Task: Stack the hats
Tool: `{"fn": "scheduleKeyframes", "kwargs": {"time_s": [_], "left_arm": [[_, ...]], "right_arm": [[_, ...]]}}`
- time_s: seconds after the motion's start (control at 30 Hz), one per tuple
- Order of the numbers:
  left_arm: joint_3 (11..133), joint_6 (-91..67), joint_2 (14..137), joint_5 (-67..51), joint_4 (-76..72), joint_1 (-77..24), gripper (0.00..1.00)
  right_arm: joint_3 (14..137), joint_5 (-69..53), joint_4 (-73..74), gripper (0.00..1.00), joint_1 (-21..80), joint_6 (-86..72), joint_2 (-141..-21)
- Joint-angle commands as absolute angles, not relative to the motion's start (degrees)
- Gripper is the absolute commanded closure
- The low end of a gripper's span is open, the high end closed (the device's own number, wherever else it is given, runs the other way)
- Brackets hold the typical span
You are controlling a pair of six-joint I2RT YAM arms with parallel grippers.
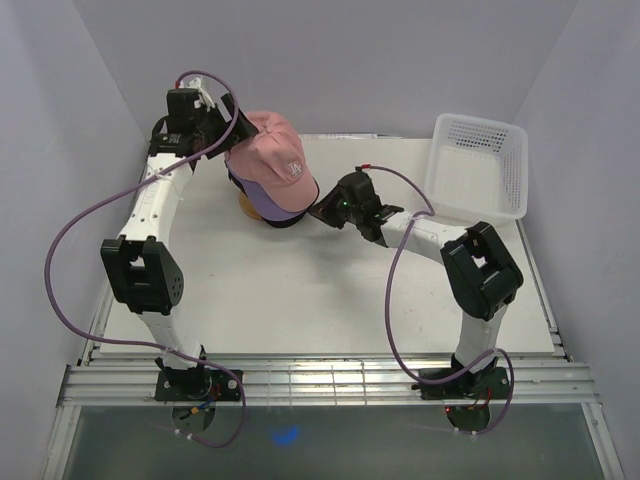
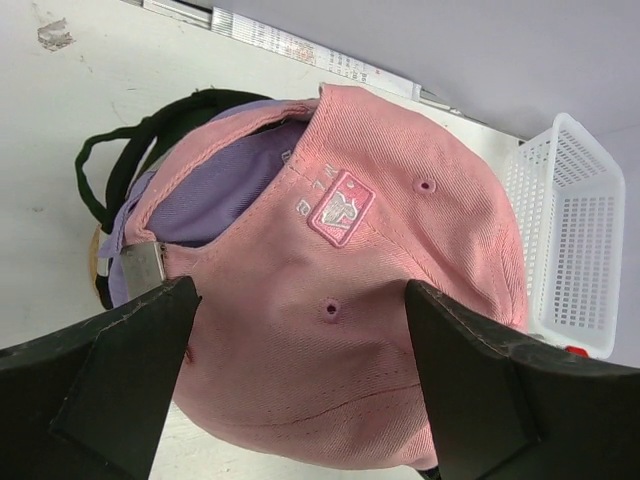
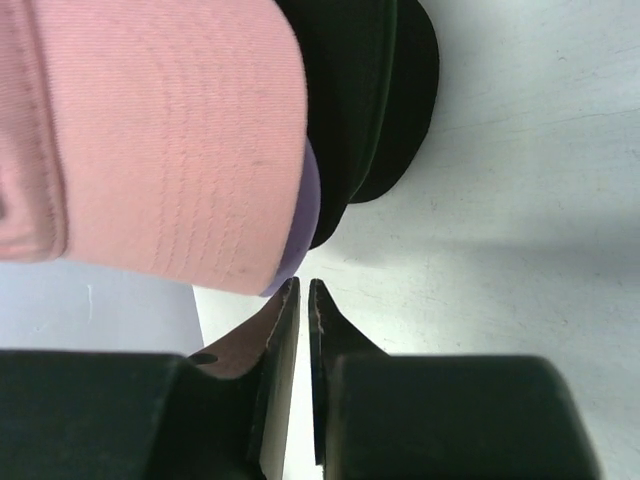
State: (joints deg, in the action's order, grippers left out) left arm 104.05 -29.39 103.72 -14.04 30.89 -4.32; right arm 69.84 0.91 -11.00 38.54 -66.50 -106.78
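left tool [image 2: 300, 310] gapes over one pink cap [image 1: 275, 150]; right tool [image 3: 304, 285] nearly pinched together, empty. one lavender cap [image 2: 220, 190] underneath, two dark brims [image 3: 370, 100] lowest.

A white plastic basket [image 1: 478, 165] with lots of little holes sits on the white table [image 1: 300, 300]. It is far past the right fingers [image 3: 283, 330], off to their right, in the back corner. A small bit of brown wood [image 1: 245, 207] peeks out just left of those fingers. The table under them has faint marks.
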Motion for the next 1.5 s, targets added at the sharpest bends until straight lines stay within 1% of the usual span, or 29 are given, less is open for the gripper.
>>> {"fn": "scheduleKeyframes", "kwargs": {"time_s": [0.0, 0.17, 0.2, 0.43, 0.5, 0.53, 0.57, 0.6, 0.67, 0.87, 0.97, 1.23, 1.4, 1.47], "left_arm": [[106.52, -28.74, 103.89, -12.30, 33.22, -2.90, 0.04], [108.89, -28.57, 103.97, -12.92, 33.66, -2.64, 0.04], [109.85, -28.48, 103.97, -12.75, 34.01, -2.64, 0.04], [112.32, -28.30, 105.29, -11.96, 34.89, -2.11, 0.03], [112.32, -28.04, 105.47, -11.08, 34.89, -2.02, 0.03], [112.32, -28.04, 105.73, -11.16, 34.89, -1.93, 0.03], [112.41, -28.12, 105.91, -11.25, 34.89, -1.76, 0.04], [112.41, -28.21, 106.26, -10.99, 34.98, -1.67, 0.04], [111.80, -28.30, 106.61, -11.16, 34.89, -1.67, 0.05], [109.26, -28.21, 107.75, -8.89, 34.72, -1.58, 0.07], [108.63, -28.30, 108.19, -8.26, 34.63, -1.32, 0.07], [108.46, -29.18, 109.34, -6.60, 35.42, -0.53, 0.09], [110.03, -29.18, 109.51, -8.17, 35.33, -0.35, 0.08], [111.44, -28.92, 109.42, -8.61, 35.51, -0.35, 0.08]], "right_arm": [[70.31, 1.23, -9.32, 0.83, 38.58, -60.83, -101.26], [72.50, 1.14, -6.69, 0.74, 38.58, -56.09, -99.14], [73.47, 1.32, -5.72, 0.71, 38.58, -55.38, -98.97], [81.64, 0.62, -0.44, 0.57, 37.62, -50.63, -100.98], [86.73, 0.62, 2.09, 0.52, 37.53, -48.88, -102.99], [89.01, 0.62, 3.33, 0.52, 37.53, -47.48, -103.96], [94.51, -1.13, 4.82, 0.51, 37.53, -46.85, -105.37], [97.35, -1.58, 8.49, 0.50, 37.53, -46.50, -108.34], [104.81, -2.63, 11.06, 0.49, 37.53, -45.70, -111.25], [119.68, -6.22, 18.37, 0.48, 37.62, -45.44, -123.20], [119.71, -6.86, 18.46, 0.48, 38.23, -45.53, -124.10], [112.07, -6.59, 14.86, 0.48, 40.25, -44.30, -121.29], [113.20, -4.75, 15.38, 0.48, 40.17, -43.33, -119.36], [113.55, -4.13, 15.21, 0.46, 40.17, -42.89, -118.22]]}}
